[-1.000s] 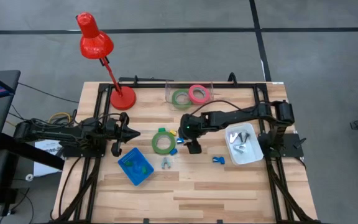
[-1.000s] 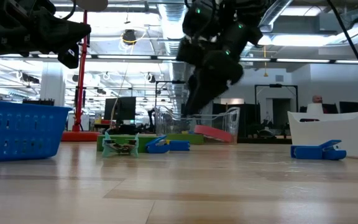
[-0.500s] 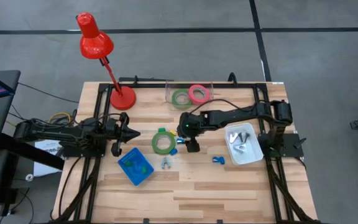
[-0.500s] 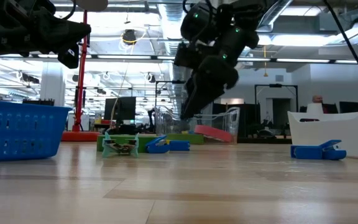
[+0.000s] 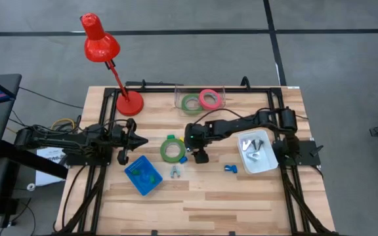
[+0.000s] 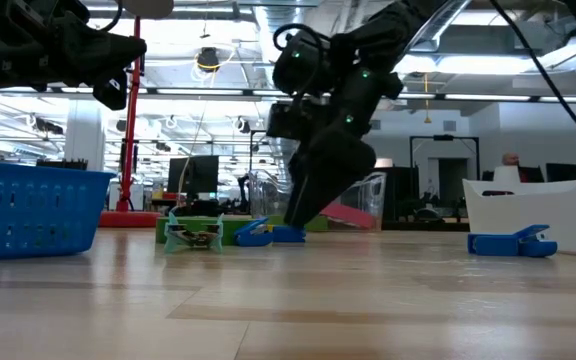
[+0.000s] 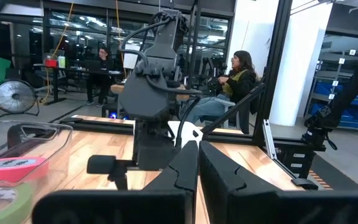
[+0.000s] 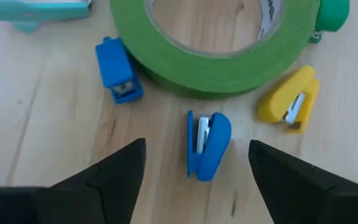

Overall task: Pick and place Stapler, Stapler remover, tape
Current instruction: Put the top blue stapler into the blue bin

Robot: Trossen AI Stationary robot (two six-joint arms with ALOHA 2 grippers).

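A green tape ring point(image 5: 171, 149) point(image 8: 229, 50) lies flat mid-table. Beside it lie small pieces: a blue clamshell piece point(image 8: 207, 144), a small blue stapler point(image 8: 119, 70) and a yellow piece point(image 8: 291, 102). My right gripper point(image 5: 200, 156) point(image 8: 196, 152) hangs open just above the blue clamshell piece, one finger on each side, touching nothing. A teal staple remover point(image 5: 175, 172) point(image 6: 193, 235) lies nearer the near edge. One more green ring point(image 5: 190, 103) and the pink-red ring point(image 5: 209, 98) sit in a clear container. My left gripper point(image 5: 136, 139) waits shut at the table's left.
A blue basket point(image 5: 143, 176) stands near the left gripper, a white bin point(image 5: 254, 152) with metal pieces at the right. Another blue piece point(image 5: 230, 168) lies by the bin. A red desk lamp point(image 5: 128, 103) stands at the far left. People sit in the room beyond.
My right gripper has moved down and a little toward the table's left, coming low over the small blue pieces beside the green tape ring. Nothing on the table has shifted.
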